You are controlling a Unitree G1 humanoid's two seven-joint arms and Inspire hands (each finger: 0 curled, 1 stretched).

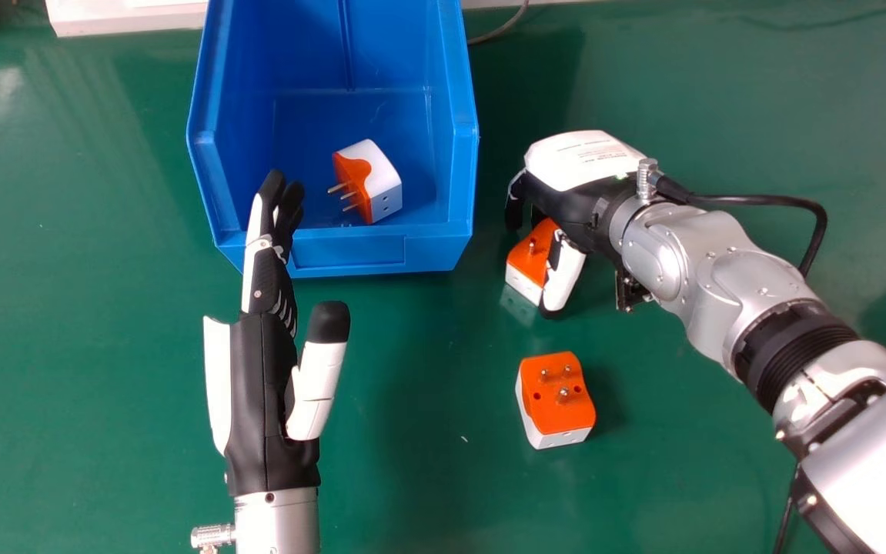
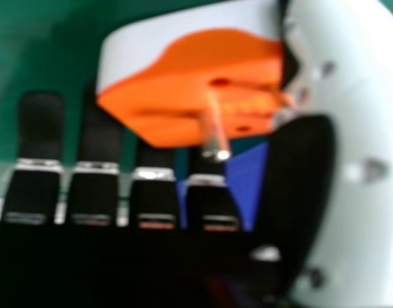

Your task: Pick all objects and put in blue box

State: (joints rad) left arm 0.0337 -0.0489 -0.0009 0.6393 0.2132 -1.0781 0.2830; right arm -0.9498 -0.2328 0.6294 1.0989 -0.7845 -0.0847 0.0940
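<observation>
Loosely open, the right hand (image 1: 583, 163) straddles an orange-and-white adapter (image 1: 527, 260).

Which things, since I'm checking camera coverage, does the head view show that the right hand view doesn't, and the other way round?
Head view's own: the open left robot hand, the plug adapter inside the box, the loose adapter on the table, and the silver right forearm.

Right hand view's own: the right robot hand's fingers lined up in a row, seen close.

Both: the adapter beside the right robot hand's thumb, the green table and blue, clearly the box in the head view and probably it in the other.
</observation>
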